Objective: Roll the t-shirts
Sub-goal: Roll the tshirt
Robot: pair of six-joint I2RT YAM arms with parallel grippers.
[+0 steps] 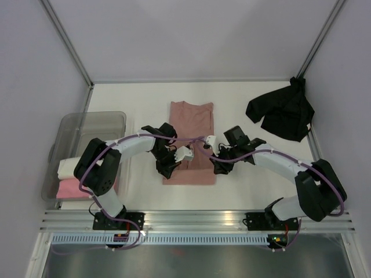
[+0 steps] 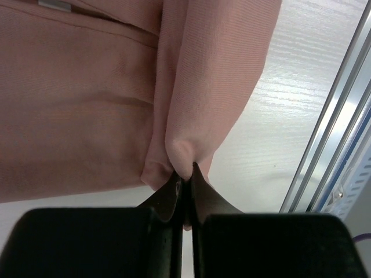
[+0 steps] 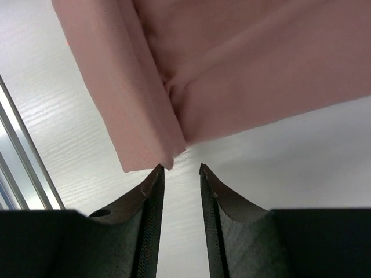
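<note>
A dusty salmon-pink t-shirt (image 1: 192, 124) lies folded into a long strip at the middle of the table. My left gripper (image 1: 167, 167) is shut on a pinched fold at its left edge (image 2: 184, 153), near the hem. My right gripper (image 1: 221, 167) is at the strip's right edge, its jaws open and empty, the cloth's corner (image 3: 166, 160) just touching one fingertip. A black t-shirt (image 1: 282, 113) lies crumpled at the far right. A cream rolled t-shirt (image 1: 68, 168) and a bright-pink rolled one (image 1: 73, 188) sit in the bin.
A translucent grey plastic bin (image 1: 93, 123) stands at the table's left side. A metal rail (image 1: 197, 219) runs along the near edge by the arm bases. White walls and frame posts bound the table at back and sides.
</note>
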